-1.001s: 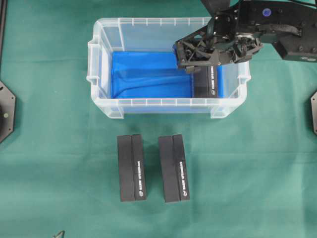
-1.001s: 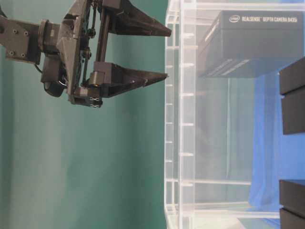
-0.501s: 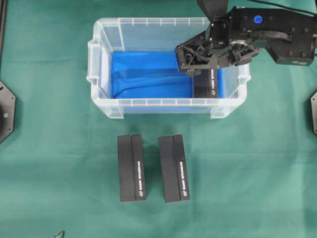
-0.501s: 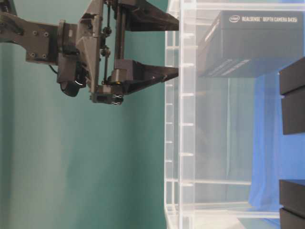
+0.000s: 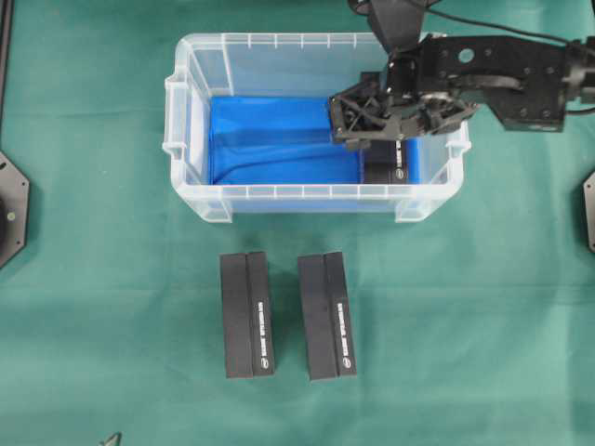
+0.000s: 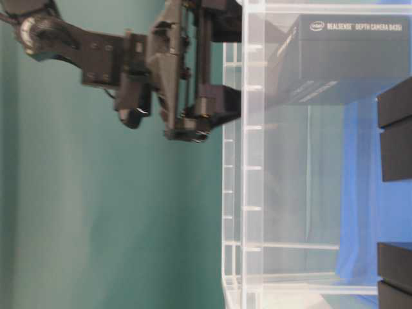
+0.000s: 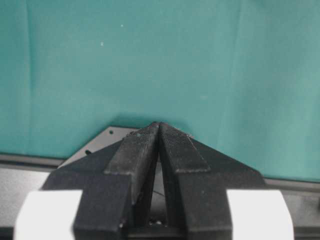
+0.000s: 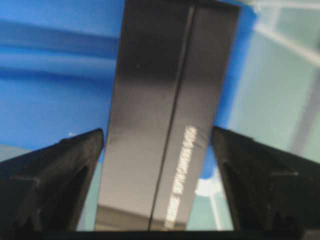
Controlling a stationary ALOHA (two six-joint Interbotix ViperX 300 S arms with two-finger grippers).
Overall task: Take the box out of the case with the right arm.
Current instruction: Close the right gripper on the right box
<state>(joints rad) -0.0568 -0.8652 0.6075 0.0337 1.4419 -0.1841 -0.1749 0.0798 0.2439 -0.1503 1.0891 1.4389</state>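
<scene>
The case (image 5: 279, 39) is a clear bin with a blue bottom, standing at the back of the green cloth. One black box (image 5: 386, 169) lies inside against its right wall, and shows through the wall in the table-level view (image 6: 347, 58). My right gripper (image 5: 383, 125) reaches down over the case rim above the box's far end. It is open, and in the right wrist view (image 8: 156, 131) its fingers (image 8: 60, 170) straddle the box (image 8: 160, 100) with a gap on each side. My left gripper (image 7: 159, 126) is shut on nothing, over bare cloth.
Two more black boxes (image 5: 247, 314) (image 5: 326, 314) lie side by side on the cloth in front of the case. The case's right wall (image 5: 456, 139) stands close to the box. Dark mount plates (image 5: 11, 209) sit at the cloth's left and right edges.
My right gripper has come down and forward past the case rim, so its fingers now flank the box. Its jaws stayed open. The boxes and the case have not moved.
</scene>
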